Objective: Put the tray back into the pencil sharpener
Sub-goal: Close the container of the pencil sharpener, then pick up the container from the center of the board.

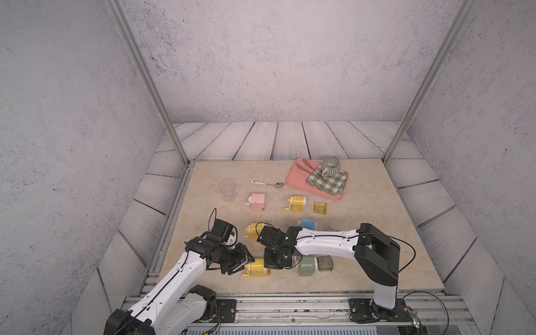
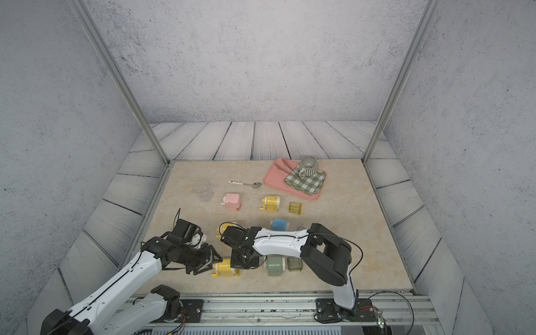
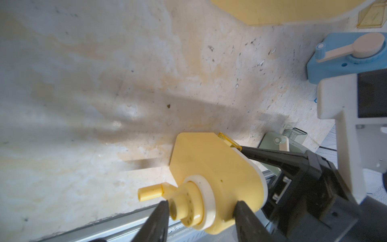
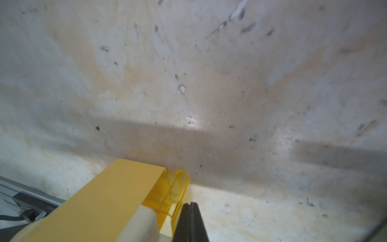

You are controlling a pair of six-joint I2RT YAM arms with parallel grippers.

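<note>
Near the counter's (image 1: 362, 203) front edge, the left fingers (image 3: 157, 226) clamp the yellow sharpener (image 3: 209, 163) at its crank end, apparently bracing it. The right fingers (image 4: 188, 222), pressed together, butt against the amber tray (image 4: 173, 188), partly seated in its slot.

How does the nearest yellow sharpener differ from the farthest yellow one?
The nearest sharpener is gripped by the left gripper; the farthest sharpener stands free. The nearest's tray sits nearly in, the shut right gripper against it; the farthest's loose tray lies apart beside it. Both are yellow with cranks.
</note>
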